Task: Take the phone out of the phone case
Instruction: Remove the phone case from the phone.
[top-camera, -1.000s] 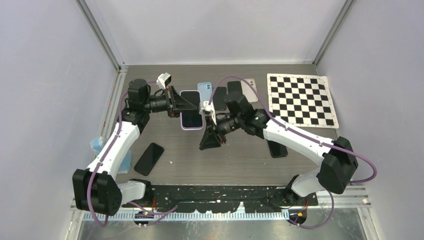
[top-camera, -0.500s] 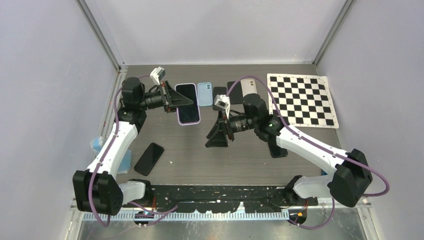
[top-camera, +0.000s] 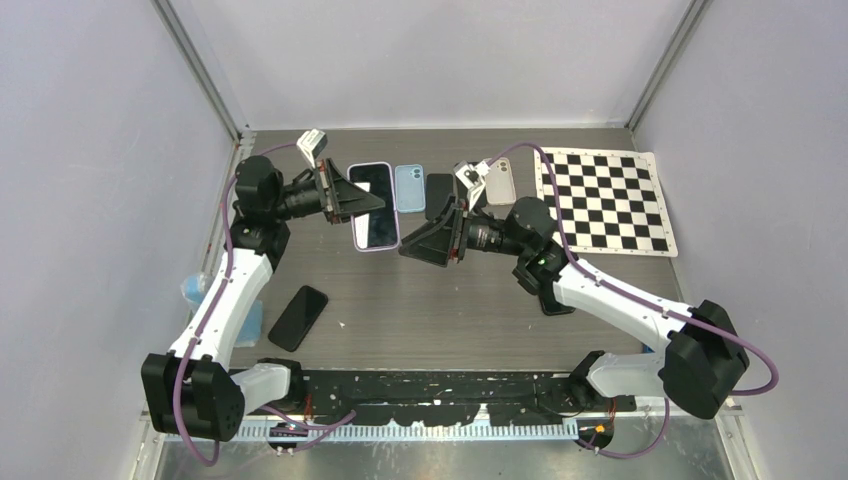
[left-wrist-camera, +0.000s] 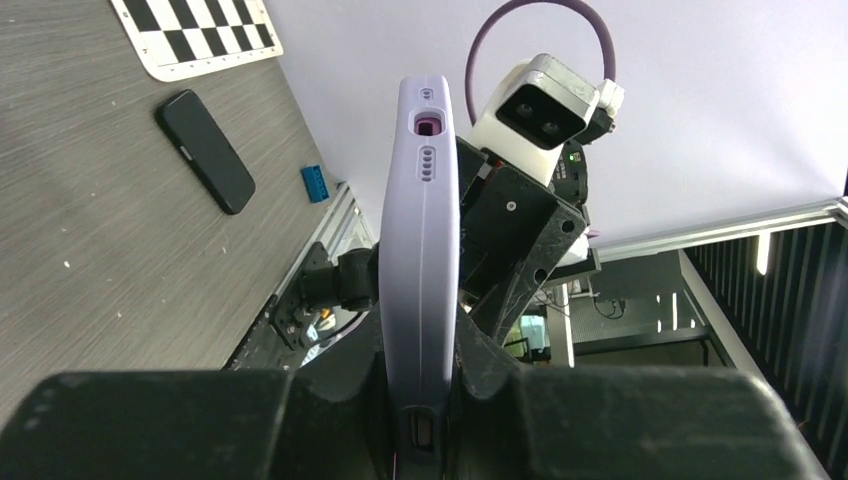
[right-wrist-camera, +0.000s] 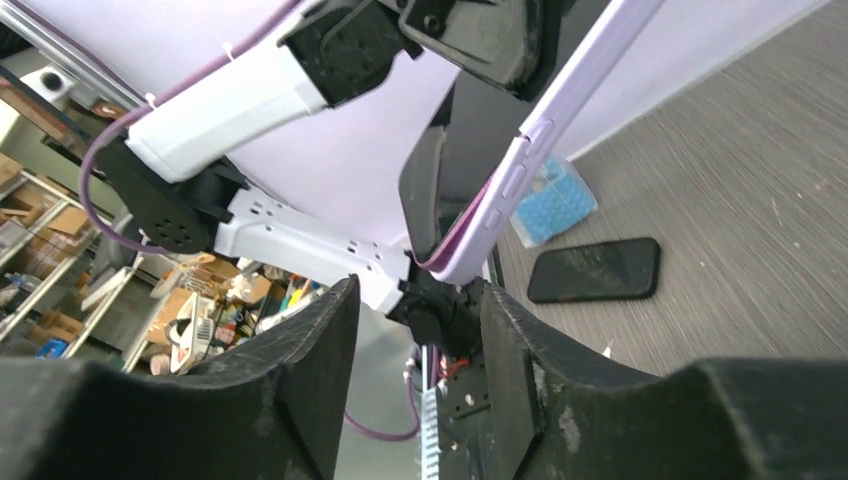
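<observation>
The left gripper (top-camera: 347, 198) is clamped on one long side of the phone (top-camera: 373, 205), which sits inside its lavender case (left-wrist-camera: 420, 250), lifted above the tabletop (top-camera: 420, 310). The right gripper (top-camera: 428, 243), jaws apart and holding nothing, hovers just beside the phone's lower corner.

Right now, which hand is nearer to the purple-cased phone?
Left. The left hand is shut on the phone; the right hand hovers open just beside its near end.
</observation>
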